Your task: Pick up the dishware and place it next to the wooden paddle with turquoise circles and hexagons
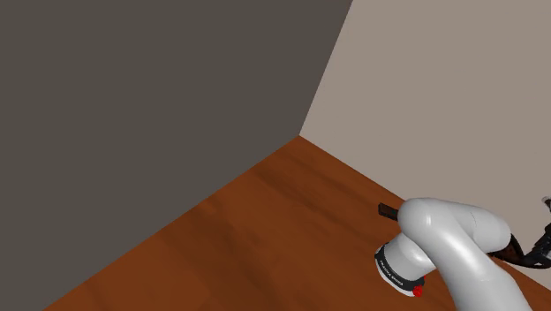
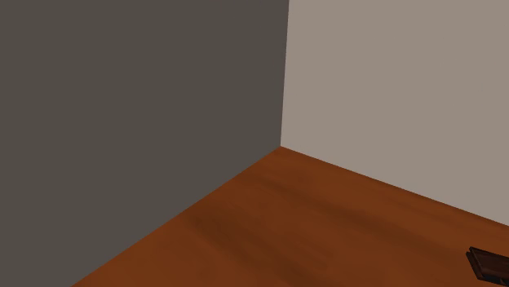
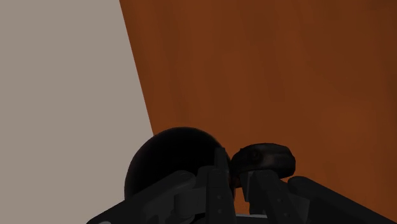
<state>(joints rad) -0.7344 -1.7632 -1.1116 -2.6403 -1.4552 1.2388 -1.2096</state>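
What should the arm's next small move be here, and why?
Probably ease the gripper slightly closer onto the black rounded dishware, which sits right in front of it. Whether it is gripped cannot be told, so secure the hold before carrying.

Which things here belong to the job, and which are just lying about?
Job:
black round dishware
Lying about, or not identifiable:
dark flat piece on the wooden surface, no turquoise visible
small dark lump beside the dishware
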